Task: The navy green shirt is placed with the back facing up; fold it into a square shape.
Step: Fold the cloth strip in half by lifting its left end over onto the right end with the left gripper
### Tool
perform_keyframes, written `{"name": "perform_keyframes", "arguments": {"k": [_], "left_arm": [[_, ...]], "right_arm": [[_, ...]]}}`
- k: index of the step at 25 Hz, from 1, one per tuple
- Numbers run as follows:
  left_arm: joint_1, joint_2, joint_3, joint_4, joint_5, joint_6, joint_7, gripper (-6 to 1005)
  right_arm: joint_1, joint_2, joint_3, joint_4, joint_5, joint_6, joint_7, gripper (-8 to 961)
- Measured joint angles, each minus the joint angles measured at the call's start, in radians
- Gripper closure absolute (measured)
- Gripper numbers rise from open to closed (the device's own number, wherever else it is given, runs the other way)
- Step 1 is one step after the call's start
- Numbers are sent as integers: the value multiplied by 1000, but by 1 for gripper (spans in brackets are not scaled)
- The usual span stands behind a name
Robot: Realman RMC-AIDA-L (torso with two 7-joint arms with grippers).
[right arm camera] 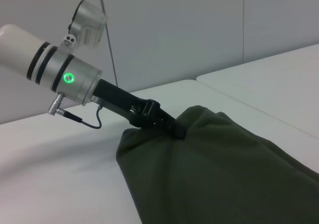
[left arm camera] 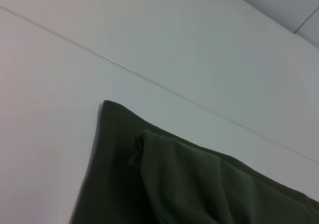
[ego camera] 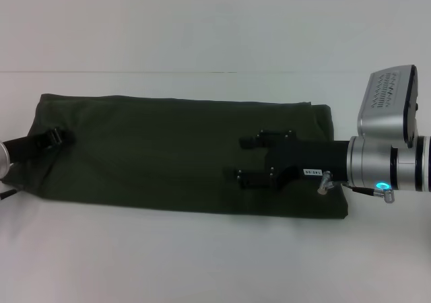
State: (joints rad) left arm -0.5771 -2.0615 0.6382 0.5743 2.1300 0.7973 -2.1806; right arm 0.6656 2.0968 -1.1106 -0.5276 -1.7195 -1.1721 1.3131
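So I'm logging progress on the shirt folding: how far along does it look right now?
Partly done. The navy green shirt already lies as a long narrow band across the table, sleeves tucked in. In hand: the left gripper is at the band's left end, while the right gripper hovers open above its right half. Left: folding the band end over end into a square.

You are looking at a white table [ego camera: 202, 262] with a thin seam [ego camera: 135, 72] across its far part. Beyond the table, the right wrist view shows you a pale grey panelled wall [right arm camera: 174, 30] with vertical joints, evenly lit.
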Motion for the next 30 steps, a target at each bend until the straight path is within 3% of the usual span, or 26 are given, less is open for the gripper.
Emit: {"name": "perform_keyframes", "arguments": {"k": [14,30], "left_arm": [[1,3,0,70,10,85,-53,882],[22,-11,-7,45,-6,-25,-54,776]], "right_arm": [[-6,0,0,0,2,0,0,165],[-5,0,0,3,2,0,0,165]]}}
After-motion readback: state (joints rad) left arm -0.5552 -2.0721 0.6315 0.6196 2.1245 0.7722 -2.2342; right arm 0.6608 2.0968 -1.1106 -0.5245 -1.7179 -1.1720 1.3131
